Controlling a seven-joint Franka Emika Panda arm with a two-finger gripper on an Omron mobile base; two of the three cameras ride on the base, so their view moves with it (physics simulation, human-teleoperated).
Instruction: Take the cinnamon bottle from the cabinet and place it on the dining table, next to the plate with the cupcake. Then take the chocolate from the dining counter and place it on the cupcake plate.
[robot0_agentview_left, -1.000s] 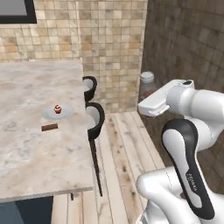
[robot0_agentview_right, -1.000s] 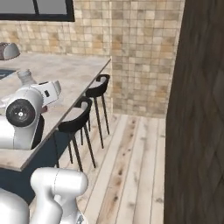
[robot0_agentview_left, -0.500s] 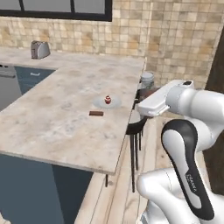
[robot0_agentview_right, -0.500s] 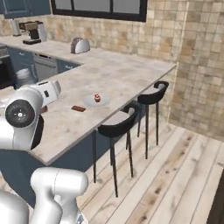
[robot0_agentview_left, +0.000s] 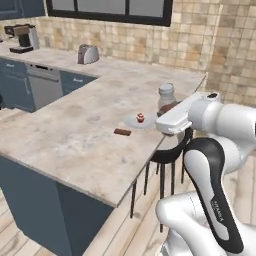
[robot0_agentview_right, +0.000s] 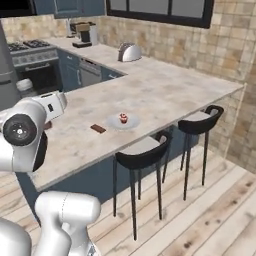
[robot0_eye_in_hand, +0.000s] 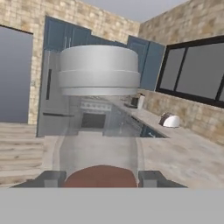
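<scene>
Bottle in hand. In the hand view we saw the cinnamon bottle (robot0_eye_in_hand: 99, 113) upright between the two fingers (robot0_eye_in_hand: 52, 178), pale grey cap up and reddish-brown contents low in the clear body, so we recorded the gripper (robot0_eye_in_hand: 101, 179) as clamped on it, one finger pressed to each side.

In the left base view the bottle (robot0_agentview_left: 166, 96) stood at the end of the white arm, over the near right edge of the dining table (robot0_agentview_left: 75, 135), just beside the arm's wrist. The plate (robot0_agentview_left: 140, 121) with the cupcake (robot0_agentview_left: 141, 117) lay on the marble top to the left of the bottle and lower, near it but apart. The chocolate (robot0_agentview_left: 122, 132) lay flat on the top, just beside the plate on the side nearer the camera and not touching it.

In the right base view the plate (robot0_agentview_right: 122, 122), the cupcake (robot0_agentview_right: 123, 118) and the chocolate (robot0_agentview_right: 98, 128) sat in a row near the stool-side edge.

We judged the first half of the task well along, with placing still to do. The relation that mattered: the bottle's long axis was vertical, and the free spot beside the plate lay leftward and downward from the claw. We judged a short carry inward over the top, then a straight descent, would suit. The cupcake was the nearest thing to knock.
</scene>
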